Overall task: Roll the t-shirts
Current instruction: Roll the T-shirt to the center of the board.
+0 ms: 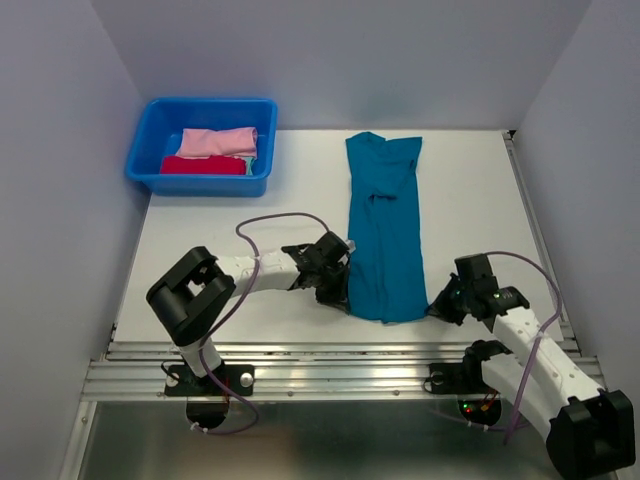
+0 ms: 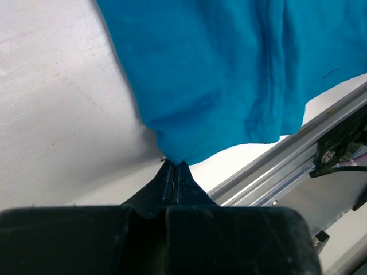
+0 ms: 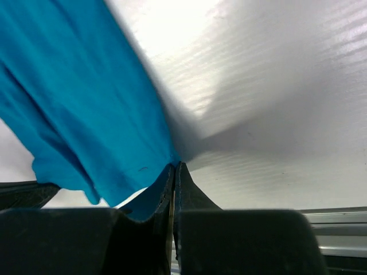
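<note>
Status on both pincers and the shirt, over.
Left pincer shut on near corner of long teal-blue cloth t-shirt. Right pincer shut on other near corner. Nothing blocking.

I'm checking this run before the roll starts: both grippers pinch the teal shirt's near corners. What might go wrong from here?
1. The left gripper and right gripper each hold only a thin tip of the teal t-shirt, so the cloth may slip out once they pull.
2. The shirt lies folded lengthwise, so a pinch might miss the lower layers and the roll could come loose.
</note>
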Robot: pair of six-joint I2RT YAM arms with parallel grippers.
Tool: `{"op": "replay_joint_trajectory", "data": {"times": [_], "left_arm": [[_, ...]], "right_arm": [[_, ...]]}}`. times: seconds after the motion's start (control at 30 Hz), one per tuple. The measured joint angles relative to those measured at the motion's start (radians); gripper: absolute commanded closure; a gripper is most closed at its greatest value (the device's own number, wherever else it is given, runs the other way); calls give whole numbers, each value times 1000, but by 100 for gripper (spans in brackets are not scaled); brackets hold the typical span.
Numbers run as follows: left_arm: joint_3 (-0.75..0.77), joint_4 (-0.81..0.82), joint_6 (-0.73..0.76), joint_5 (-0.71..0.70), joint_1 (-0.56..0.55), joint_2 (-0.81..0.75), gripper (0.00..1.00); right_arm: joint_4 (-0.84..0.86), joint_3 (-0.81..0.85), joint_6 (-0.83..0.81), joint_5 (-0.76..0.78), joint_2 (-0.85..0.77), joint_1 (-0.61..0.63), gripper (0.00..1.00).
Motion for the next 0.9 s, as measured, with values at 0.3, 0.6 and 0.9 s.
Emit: {"op": "replay_joint_trajectory", "data": {"times": [0.3, 0.6, 0.9], "left_arm": [[97, -58, 6, -5, 49, -30, 100], [132, -76, 8, -18, 90, -53, 100], [150, -89, 11, -33, 132, -53, 100]], "right_arm": [[2, 137, -4, 62, 59, 0, 99], [40, 196, -12, 111, 127, 0, 99], [94, 217, -21, 134, 191, 0, 99]]}}
